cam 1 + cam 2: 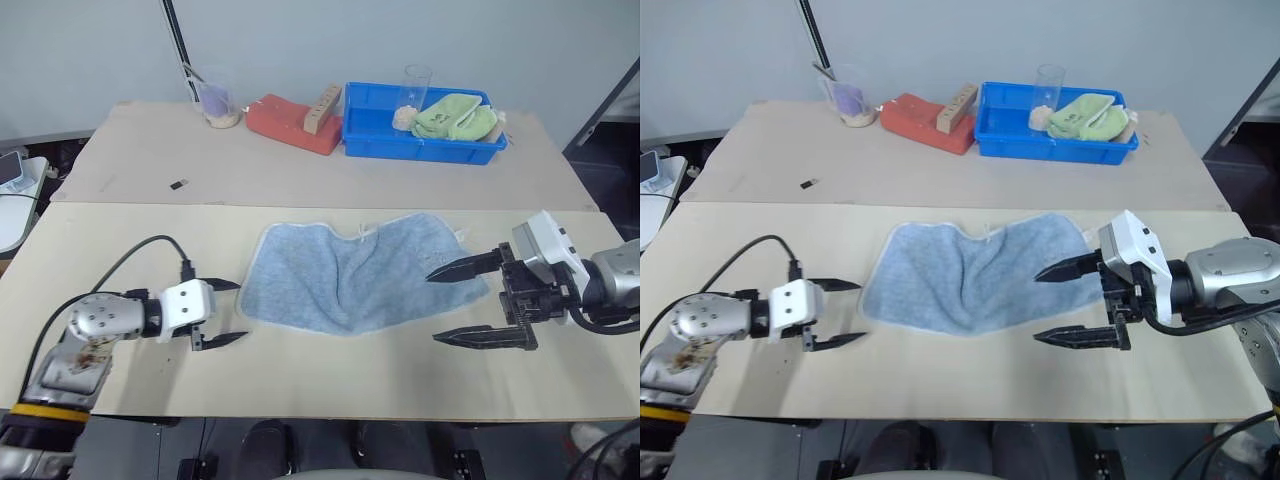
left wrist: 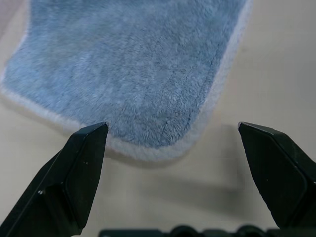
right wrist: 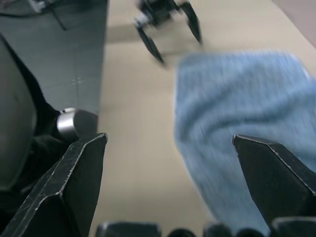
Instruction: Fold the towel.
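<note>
The light blue towel [image 1: 350, 275] lies rumpled on the near table, its far edge dipping in the middle and its white edging showing all round. My left gripper [image 1: 232, 312] hovers open just off the towel's left side, fingers pointing at its near left corner [image 2: 163, 143]. My right gripper [image 1: 450, 305] is open at the towel's right end, raised well above the table, one finger over the towel's right corner and the other off its near edge. Neither gripper holds anything. In the right wrist view the towel [image 3: 247, 113] spreads ahead with the left gripper [image 3: 170, 27] beyond it.
On the far table stand a blue bin [image 1: 420, 135] holding a light green cloth [image 1: 455, 115] and a clear cup, a red block [image 1: 292, 122], a wooden piece, and a plastic cup [image 1: 215, 98]. A black cable [image 1: 150, 245] trails from my left arm.
</note>
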Tool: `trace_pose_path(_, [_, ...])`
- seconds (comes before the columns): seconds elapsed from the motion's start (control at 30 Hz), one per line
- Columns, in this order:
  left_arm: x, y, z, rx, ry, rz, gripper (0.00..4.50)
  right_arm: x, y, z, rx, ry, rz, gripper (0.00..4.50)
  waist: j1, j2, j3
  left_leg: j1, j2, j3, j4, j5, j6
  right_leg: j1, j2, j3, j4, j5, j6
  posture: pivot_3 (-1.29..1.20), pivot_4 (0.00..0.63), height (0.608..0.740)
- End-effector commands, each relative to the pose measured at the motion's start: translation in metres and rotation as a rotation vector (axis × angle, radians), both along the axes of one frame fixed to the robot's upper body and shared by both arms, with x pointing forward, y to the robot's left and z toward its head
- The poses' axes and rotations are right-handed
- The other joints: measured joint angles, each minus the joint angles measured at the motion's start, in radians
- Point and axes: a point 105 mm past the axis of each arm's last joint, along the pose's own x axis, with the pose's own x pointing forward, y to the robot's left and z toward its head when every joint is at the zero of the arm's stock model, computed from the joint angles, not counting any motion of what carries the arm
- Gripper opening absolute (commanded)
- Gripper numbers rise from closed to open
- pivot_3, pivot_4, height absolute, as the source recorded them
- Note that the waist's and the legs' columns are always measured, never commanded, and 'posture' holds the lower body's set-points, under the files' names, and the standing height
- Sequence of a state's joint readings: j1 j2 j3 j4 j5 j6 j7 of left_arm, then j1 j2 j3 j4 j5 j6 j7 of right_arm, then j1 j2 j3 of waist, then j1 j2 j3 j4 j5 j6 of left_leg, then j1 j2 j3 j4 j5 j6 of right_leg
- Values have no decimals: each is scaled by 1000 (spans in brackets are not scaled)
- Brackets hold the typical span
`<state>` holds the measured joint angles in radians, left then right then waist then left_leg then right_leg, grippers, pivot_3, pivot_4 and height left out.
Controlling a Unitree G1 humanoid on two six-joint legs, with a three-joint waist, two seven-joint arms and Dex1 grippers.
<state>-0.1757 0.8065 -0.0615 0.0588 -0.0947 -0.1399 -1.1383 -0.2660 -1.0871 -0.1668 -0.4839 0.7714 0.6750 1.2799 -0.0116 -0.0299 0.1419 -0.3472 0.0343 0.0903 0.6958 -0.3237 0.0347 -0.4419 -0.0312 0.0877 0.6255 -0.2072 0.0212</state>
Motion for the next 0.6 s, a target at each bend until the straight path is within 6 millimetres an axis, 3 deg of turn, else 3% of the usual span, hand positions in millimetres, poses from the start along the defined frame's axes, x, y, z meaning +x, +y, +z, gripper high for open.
trace_pose_path(0.03, [9,-5,-6,36,-28,-24,4500,-1,1,8,8,-27,1,4482,5,0,0,0,0,0,0,0,0,0,-1,0,0,0,0,0,150,717])
trace_pose_path(0.2, [13,-10,-10,39,-18,-49,4500,-1,0,9,10,-28,-9,4482,12,1,0,0,-1,0,2,0,0,1,-2,0,0,1,1,0,150,717])
trace_pose_path(0.3, [9,-12,-14,34,10,-67,3681,-1,-2,8,6,-25,-14,4500,13,1,0,0,-1,-1,3,0,0,2,-2,0,0,1,2,0,150,717])
trace_pose_path(0.53, [3,-10,-15,9,84,-50,503,2,-10,8,-8,-29,-37,4500,13,1,0,0,-1,-2,4,0,0,2,-2,-2,2,1,2,0,150,717])
trace_pose_path(0.6, [0,-9,-13,1,93,-45,153,10,-19,3,-53,-62,-75,4500,13,1,0,0,-1,-2,4,0,0,2,-2,-2,2,1,2,0,150,717])
